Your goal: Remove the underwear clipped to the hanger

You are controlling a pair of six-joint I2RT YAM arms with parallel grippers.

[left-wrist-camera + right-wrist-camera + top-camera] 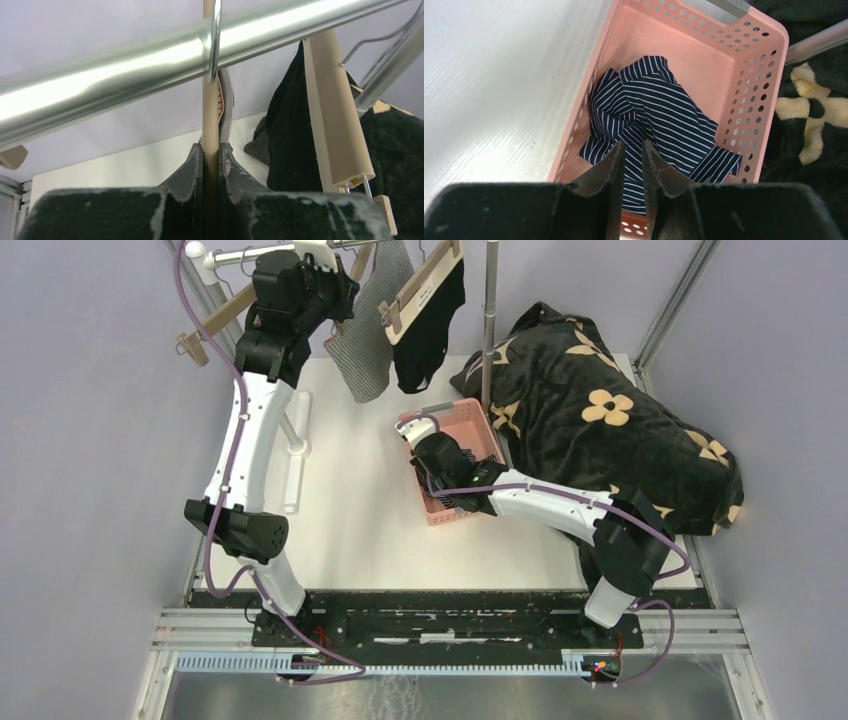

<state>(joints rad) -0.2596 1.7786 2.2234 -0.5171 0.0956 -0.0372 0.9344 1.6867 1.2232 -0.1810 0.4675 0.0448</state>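
Note:
High at the back, my left gripper (345,290) is shut on the edge-on wooden hanger (210,120) that carries the grey striped underwear (372,340); its jaws (210,147) press the tan wood from both sides just under the metal rail (150,55). To the right of that, the black underwear (428,330) hangs from a second wooden hanger (420,285). The navy striped underwear (664,110) lies crumpled inside the pink basket (764,75). My right gripper (633,145) hovers over it, narrowly open, with nothing between its fingers.
A bare wooden hanger (215,320) hangs at the rail's left end. The rack's upright pole (490,310) stands behind the basket (462,410). A big black blanket with tan flowers (600,410) fills the table's right side. White tabletop (499,75) lies left of the basket.

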